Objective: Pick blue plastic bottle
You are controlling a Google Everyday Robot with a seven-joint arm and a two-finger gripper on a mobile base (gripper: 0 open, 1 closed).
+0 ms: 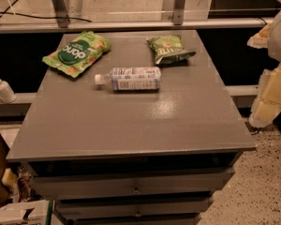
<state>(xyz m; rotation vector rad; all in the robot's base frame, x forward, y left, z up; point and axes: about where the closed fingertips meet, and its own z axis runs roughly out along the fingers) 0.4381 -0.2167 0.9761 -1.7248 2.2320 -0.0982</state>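
You have the blue plastic bottle (131,78) lying on its side on the grey counter (131,125), in the far half and about midway across, its white cap pointing left. A large green snack bag (77,53) lies near it toward the far left corner and a smaller green bag (170,48) toward the far right, neither touching it. Your end effector (273,95) hangs beyond the counter's right edge, well apart from the bottle, and it is spread wide open; a white pump dispenser (2,87) stands on a ledge left of the counter.
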